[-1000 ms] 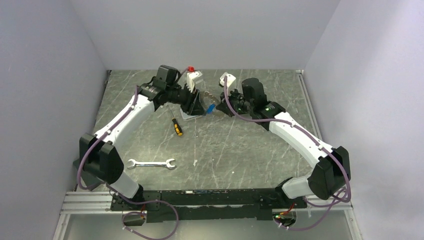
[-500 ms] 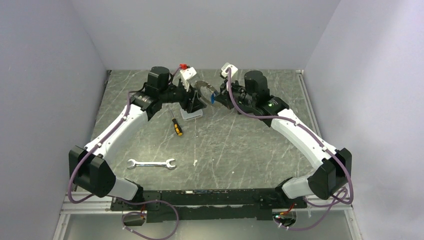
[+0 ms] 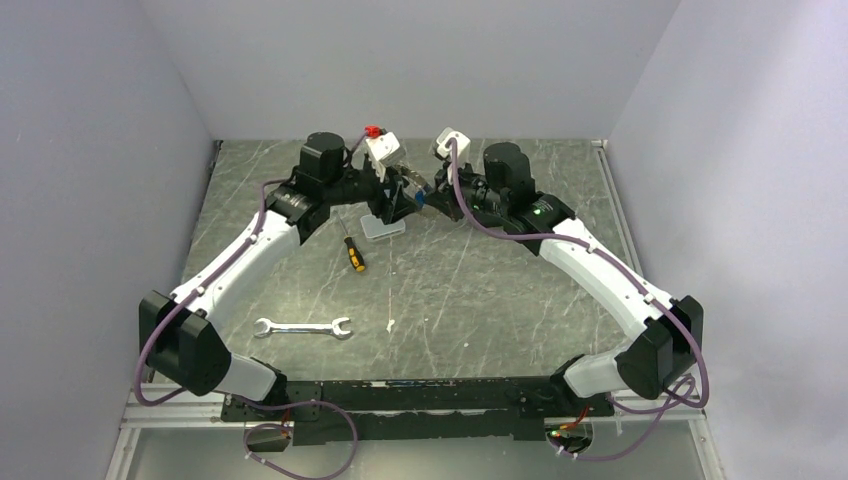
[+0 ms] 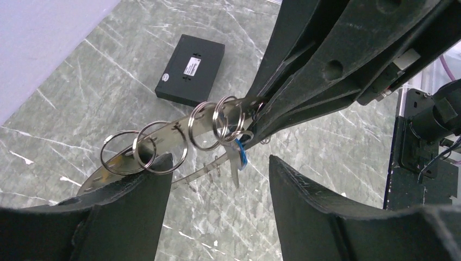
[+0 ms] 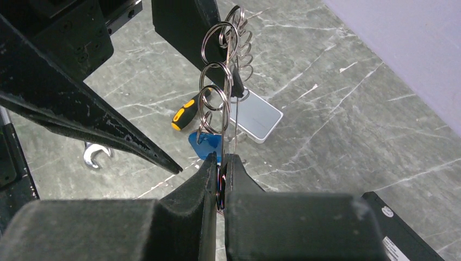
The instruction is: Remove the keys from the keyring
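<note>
Grey marbled tabletop (image 3: 470,290), pale walls (image 3: 420,60)

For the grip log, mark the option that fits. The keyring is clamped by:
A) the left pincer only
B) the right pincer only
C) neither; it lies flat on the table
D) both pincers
B: the right pincer is shut tight on the keyring, while the left pincer has its fingers spread wide and clamps nothing.
</note>
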Robot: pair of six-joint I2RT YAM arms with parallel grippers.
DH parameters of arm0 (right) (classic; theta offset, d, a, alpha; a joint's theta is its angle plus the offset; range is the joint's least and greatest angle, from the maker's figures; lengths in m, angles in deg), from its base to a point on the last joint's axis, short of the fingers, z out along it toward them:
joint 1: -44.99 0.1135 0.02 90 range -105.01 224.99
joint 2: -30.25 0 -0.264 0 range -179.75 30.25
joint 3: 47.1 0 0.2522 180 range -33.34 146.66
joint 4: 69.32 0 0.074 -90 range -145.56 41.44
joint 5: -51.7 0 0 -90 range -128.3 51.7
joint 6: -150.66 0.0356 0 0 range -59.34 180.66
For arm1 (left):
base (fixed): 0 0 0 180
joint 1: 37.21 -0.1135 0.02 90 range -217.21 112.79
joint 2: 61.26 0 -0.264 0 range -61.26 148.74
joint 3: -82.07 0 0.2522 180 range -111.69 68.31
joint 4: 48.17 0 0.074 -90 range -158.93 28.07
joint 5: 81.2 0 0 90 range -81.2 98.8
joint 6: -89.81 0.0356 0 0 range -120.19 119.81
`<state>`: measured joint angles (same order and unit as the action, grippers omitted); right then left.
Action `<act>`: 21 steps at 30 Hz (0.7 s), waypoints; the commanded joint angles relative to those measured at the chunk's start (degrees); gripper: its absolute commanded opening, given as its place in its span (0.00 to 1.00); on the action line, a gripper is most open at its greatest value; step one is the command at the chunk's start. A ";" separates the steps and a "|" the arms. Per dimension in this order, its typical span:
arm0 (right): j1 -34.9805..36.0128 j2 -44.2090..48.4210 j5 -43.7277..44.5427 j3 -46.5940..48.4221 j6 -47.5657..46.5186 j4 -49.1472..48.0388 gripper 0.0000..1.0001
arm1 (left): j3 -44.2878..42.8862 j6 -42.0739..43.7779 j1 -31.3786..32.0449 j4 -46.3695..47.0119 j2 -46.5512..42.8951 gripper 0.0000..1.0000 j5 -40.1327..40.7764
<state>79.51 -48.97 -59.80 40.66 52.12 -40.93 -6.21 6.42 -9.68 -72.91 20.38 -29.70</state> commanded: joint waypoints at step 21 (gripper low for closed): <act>3.18 -0.25 2.28 2.54 0.22 -2.81 0.00 | -0.10 -0.78 1.12 5.63 0.44 0.36 8.26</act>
<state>81.50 -49.69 -56.48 40.74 51.55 -41.04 -6.17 6.16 -8.28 -71.62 20.78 -24.08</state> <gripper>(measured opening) 0.054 0.325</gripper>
